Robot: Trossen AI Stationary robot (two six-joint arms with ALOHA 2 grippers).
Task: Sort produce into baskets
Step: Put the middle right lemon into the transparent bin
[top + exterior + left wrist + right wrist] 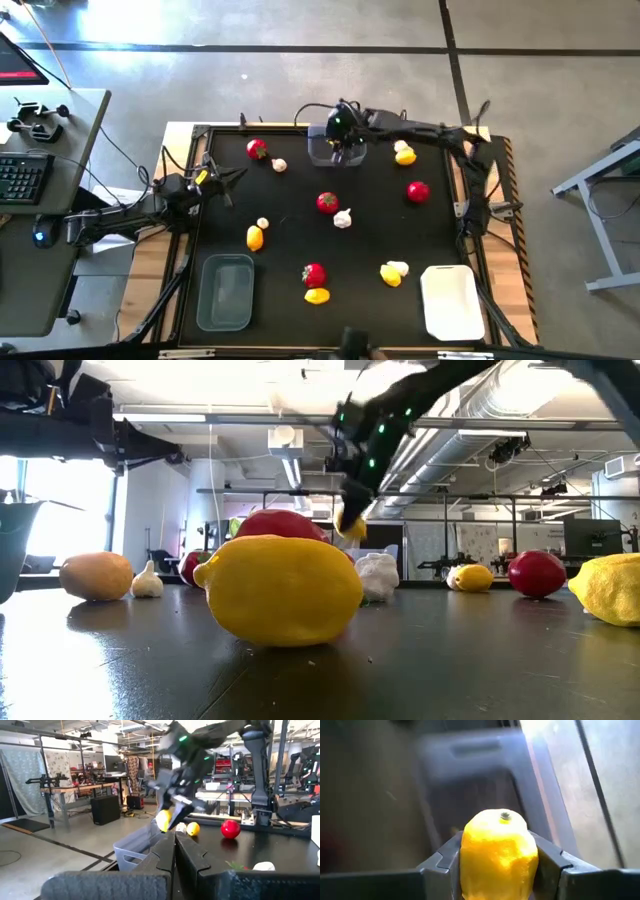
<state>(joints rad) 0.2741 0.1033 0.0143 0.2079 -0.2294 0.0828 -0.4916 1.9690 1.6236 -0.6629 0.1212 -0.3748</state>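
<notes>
My right gripper (341,141) hangs over the translucent grey basket (335,153) at the table's far middle, shut on a yellow lemon (499,852), which also shows in the left wrist view (163,820). Loose produce lies on the black mat: red fruits (327,203) (418,191) (257,149), garlic bulbs (343,218) and lemons (255,238). A second grey basket (225,291) sits near left and a white basket (450,301) near right. My left gripper (228,178) waits shut at the table's left side, holding nothing. My right gripper pinches the lemon by its two opposite sides (470,857) between its two fingers (551,862). The fingers slant downward from the table's right side. The lemon's tip (505,815) points away from the wrist. It is lifted clear, above the grey basket.
A lemon and a garlic bulb (404,153) lie right of the far basket. Near the front edge are a red fruit beside a lemon (315,283) and another lemon-and-garlic pair (393,272). A desk with a keyboard (22,178) stands left of the table.
</notes>
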